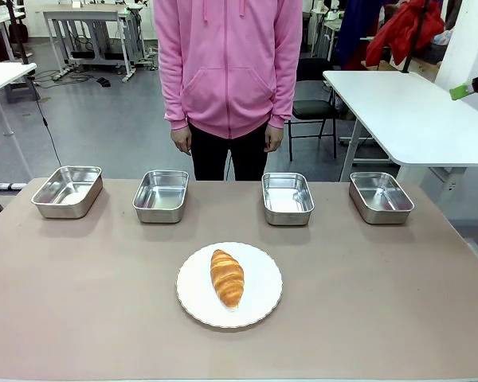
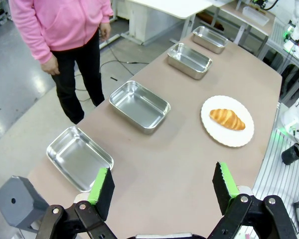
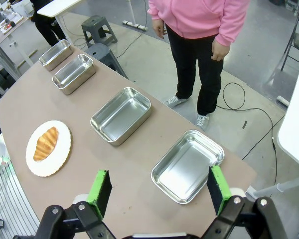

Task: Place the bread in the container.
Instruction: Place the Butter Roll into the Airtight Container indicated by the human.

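L gripper (image 2: 162, 173) & R gripper (image 3: 158, 173) wide open, empty, above table (image 2: 179, 144)

No text, label, brand, number or sign can be read in any of the views.

We find the golden, ridged croissant (image 1: 227, 277) on a white plate (image 1: 263, 301). Four empty steel trays (image 1: 287, 217) line up beyond it.
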{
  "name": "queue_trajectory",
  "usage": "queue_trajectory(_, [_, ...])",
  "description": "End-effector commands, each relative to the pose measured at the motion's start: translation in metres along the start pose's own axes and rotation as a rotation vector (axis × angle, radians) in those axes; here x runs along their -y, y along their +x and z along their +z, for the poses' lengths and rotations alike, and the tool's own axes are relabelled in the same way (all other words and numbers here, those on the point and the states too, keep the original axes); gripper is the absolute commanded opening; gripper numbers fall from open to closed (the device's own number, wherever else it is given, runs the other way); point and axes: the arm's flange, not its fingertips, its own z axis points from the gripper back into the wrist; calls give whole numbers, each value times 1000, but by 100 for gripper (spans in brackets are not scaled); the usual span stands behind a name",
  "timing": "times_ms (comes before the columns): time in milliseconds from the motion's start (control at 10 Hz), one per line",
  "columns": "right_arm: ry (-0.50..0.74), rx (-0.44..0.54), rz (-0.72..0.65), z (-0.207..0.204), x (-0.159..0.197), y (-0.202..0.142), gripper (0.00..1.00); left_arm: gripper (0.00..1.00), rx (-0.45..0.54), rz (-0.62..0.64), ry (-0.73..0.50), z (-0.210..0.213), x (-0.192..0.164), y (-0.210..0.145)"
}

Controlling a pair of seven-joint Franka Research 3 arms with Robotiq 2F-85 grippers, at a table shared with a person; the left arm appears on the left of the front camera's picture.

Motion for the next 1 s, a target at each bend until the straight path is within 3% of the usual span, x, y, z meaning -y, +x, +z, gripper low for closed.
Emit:
queue_trajectory(0, [3,9,2,0,-1,1,100,100,6,-1,-9,2,0,0])
queue_trajectory(900, [3,9,2,0,-1,1,100,100,6,-1,-9,2,0,0])
